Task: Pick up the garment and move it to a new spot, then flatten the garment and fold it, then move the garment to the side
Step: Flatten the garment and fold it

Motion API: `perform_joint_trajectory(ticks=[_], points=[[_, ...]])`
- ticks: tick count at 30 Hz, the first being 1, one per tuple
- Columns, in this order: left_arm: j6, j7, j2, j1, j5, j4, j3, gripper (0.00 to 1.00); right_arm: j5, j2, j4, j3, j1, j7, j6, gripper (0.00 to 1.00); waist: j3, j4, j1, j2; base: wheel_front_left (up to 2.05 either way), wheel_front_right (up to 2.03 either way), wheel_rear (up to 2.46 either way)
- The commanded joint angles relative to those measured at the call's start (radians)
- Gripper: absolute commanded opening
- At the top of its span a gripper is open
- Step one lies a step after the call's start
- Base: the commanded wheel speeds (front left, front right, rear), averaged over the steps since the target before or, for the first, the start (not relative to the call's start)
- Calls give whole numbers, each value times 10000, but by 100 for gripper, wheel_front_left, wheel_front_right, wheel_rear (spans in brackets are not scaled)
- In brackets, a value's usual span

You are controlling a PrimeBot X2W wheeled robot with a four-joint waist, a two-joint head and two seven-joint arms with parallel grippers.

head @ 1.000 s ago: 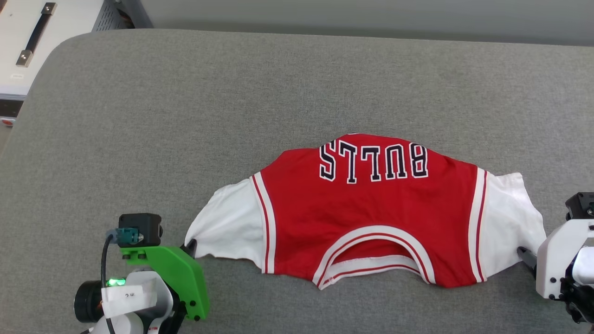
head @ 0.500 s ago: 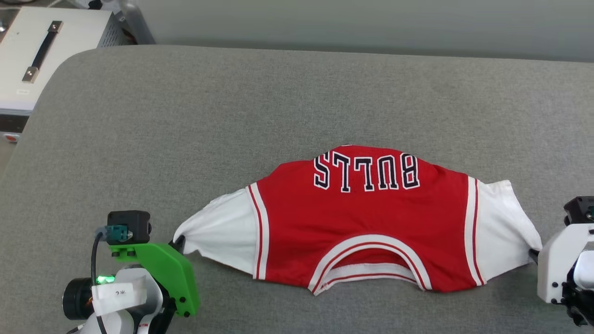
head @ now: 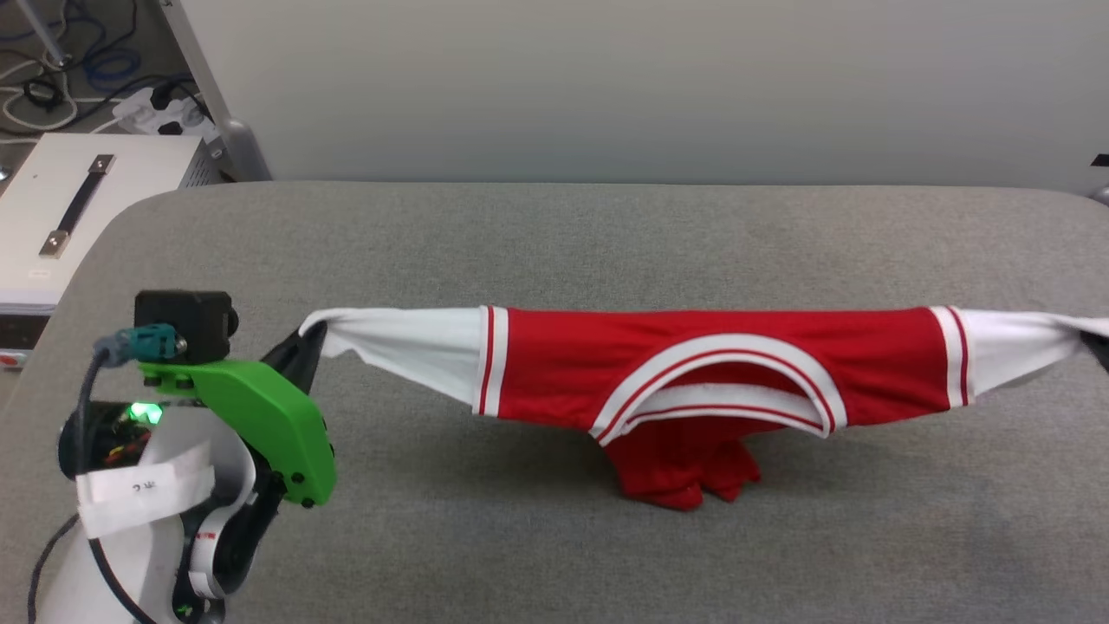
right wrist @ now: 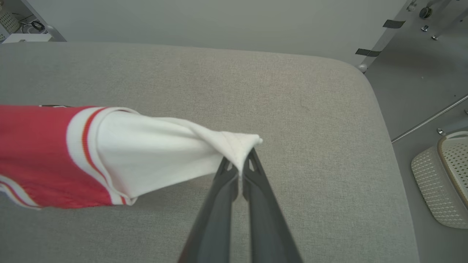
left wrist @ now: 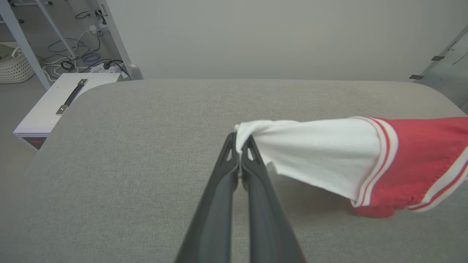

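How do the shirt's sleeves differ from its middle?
The sleeves are white, the middle red. The sleeves are lifted, pinched by the left gripper and right gripper; the middle sags, its lower part bunched on the grey surface. Both belong to one garment.

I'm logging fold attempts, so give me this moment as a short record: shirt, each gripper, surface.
table: grey, padded
garment: red jersey, white sleeves, stretched in the air by its sleeve tips; red body hangs down, bottom bunched on the table
left gripper: shut on one sleeve tip
right gripper: shut on the other sleeve tip
stage: lifted, not yet folded
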Motion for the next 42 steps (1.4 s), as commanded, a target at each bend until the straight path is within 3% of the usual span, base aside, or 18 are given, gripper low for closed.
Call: perform_joint_trajectory(ticks=[1,15,25,34,42], points=[[-68,50,157,-363,-98,-135,154,0,88,-184,-146,-52,-326,38,-6,0,-396,-299,0,0,0,0,0],[-219,92,815,-2486,-307,-1135,988,0,425,-757,-764,196,-2576,76,-6,0,-397,-839,0,0,0,0,0],[-676,-60,1282,-4313,-318,-857,1086,0,619,-809,-199,657,-4726,-486,-6,0,1091,-957,0,0,0,0,0],[-1541,-694,1837,-7656,-142,702,1001,0,-150,-614,1332,1381,-8260,-2016,-6,0,3466,-968,0,0,0,0,0],[-2148,-1760,2217,-11013,264,2929,528,0,-1559,519,3767,1433,-11528,-3932,-6,0,5083,-1008,0,0,0,0,0]])
